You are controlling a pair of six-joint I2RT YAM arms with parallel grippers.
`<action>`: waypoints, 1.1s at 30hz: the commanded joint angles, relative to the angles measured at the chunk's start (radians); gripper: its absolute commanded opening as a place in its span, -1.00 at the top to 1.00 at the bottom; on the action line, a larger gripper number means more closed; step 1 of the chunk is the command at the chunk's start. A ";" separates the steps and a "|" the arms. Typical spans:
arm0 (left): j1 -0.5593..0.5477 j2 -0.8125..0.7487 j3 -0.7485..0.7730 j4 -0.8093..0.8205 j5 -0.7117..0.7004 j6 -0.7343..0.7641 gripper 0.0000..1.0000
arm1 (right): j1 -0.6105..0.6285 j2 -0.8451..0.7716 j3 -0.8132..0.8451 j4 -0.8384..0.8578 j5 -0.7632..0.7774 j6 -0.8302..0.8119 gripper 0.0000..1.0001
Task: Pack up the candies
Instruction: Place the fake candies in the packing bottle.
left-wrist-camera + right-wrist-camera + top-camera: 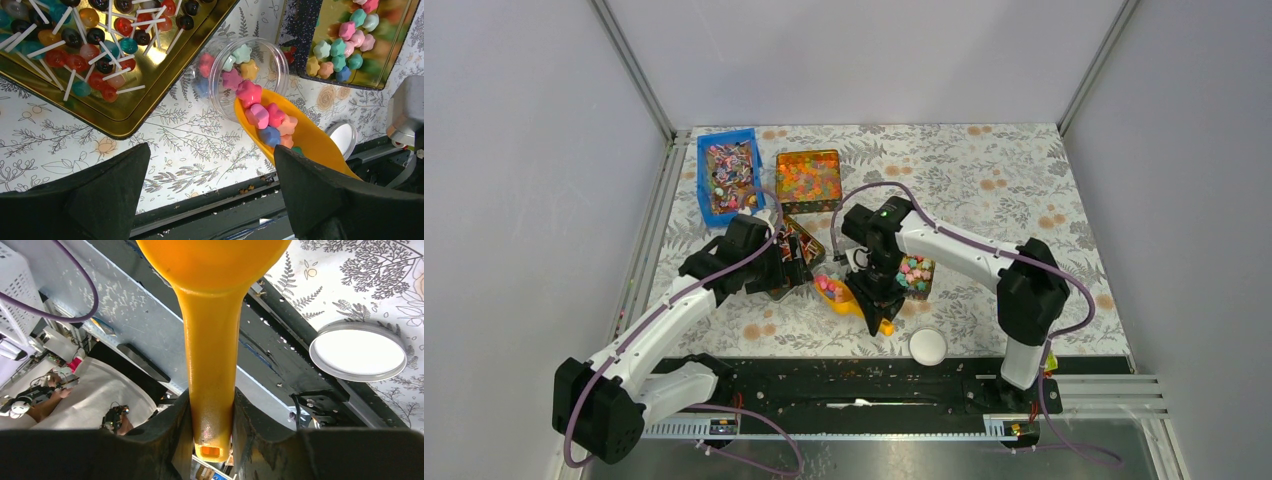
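Note:
The candies are pastel star and flower pieces. Several lie in a yellow scoop (310, 140) and several in a clear jar (245, 70) that stands upright with its mouth at the scoop's tip. More candies (345, 45) fill a gold tin (916, 272). My right gripper (879, 292) is shut on the scoop's handle (210, 365), its fingers (252, 415) pressed against both sides. The scoop (849, 298) points left toward the jar. My left gripper (211, 150) is open and empty, its jaws wide apart just short of the jar; in the top view it (796, 268) sits left of the scoop.
A gold tin of lollipops (125, 107) lies left of the jar. A white jar lid (928, 346) lies near the front edge and shows in the right wrist view (357, 351). A box of orange beads (808, 177) and a blue bin (729, 175) stand at the back left.

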 commanded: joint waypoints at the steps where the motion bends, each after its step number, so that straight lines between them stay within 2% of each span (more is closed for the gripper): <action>1: 0.004 0.003 0.042 0.010 0.009 0.021 -0.98 | -0.015 0.020 0.050 -0.051 -0.089 0.045 1.00; 11: 0.004 -0.012 0.036 0.007 0.013 0.023 -0.98 | -0.067 0.057 0.079 -0.084 -0.178 0.104 1.00; 29: 0.004 -0.003 0.048 0.001 0.006 0.033 -0.98 | -0.086 0.105 0.118 -0.148 -0.332 0.155 1.00; 33: 0.005 0.006 0.053 0.002 0.008 0.035 -0.98 | -0.094 0.114 0.145 -0.182 -0.325 0.155 1.00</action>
